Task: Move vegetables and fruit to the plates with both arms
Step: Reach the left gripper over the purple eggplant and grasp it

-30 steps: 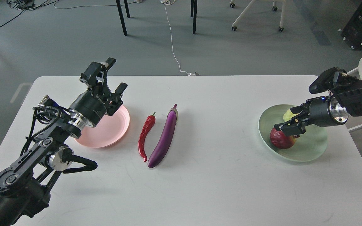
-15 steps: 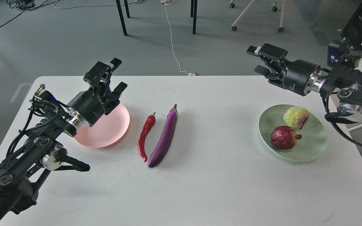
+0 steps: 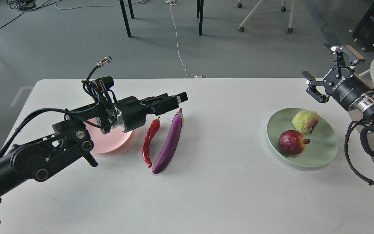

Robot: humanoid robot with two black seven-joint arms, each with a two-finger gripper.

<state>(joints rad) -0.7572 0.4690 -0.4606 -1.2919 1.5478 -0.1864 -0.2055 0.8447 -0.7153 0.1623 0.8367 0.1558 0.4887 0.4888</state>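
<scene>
Your left hand has swung from above the pink plate toward the chili and eggplant, which lie on the bench right of that empty plate; you cannot tell whether its fingers are parted. Far right of the eggplant, the green plate holds pomegranate and yellow-green fruit. Your right hand has pulled back, fingers spread, empty.

L arm covers much of pink plate; L gripper fingers seen edge-on, gap unclear.
</scene>
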